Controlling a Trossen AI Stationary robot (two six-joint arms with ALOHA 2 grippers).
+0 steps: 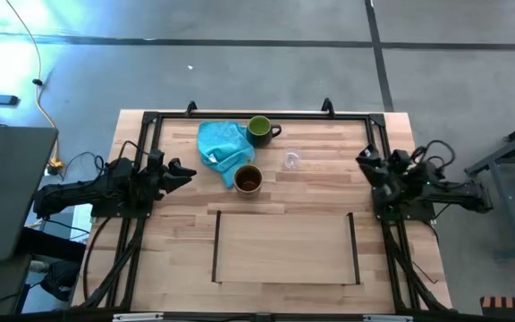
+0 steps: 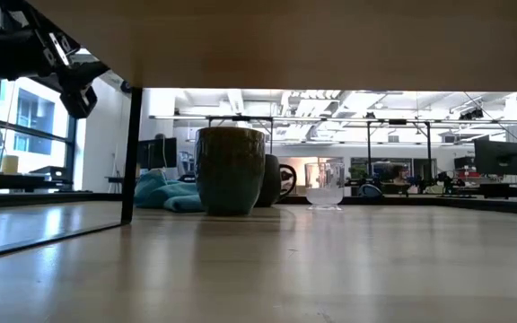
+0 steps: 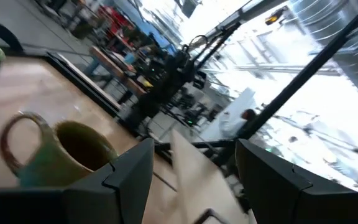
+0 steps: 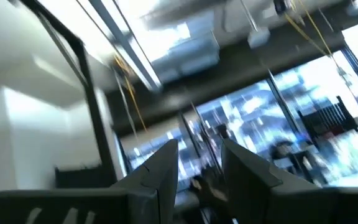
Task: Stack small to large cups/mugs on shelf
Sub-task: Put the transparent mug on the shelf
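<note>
you have one striped plank table (image 1: pixel 311 192) under everything, pale wood, rectangular. on its near half lies one shelf (image 1: pixel 284 246), a flat pale board, rectangular, with two thin dark rails along its short sides; nothing stands on it.

you have two dark arms, one at each side edge of the table. the left gripper (image 1: pixel 189 172) hangs over the left edge, pointing toward the cups, its two fingers apart with a clear gap and nothing between them. the right gripper (image 1: pixel 362 158) sits at the right edge, well apart from the cups, its two fingers a little apart and gripping nothing.

one turquoise cloth (image 1: pixel 222 148) lies crumpled and soft on the far half of the table, left of centre.

you have three cups, all upright on the bare table beyond the shelf. the brown mug (image 1: pixel 249 179) is round and glazed, with a handle, and sits at the cloth's near edge. the green mug (image 1: pixel 259 130), also handled and glossy, stands just beside the cloth's far right corner. the small clear glass cup (image 1: pixel 291 160) stands alone to the right of both mugs, touching neither.
</note>
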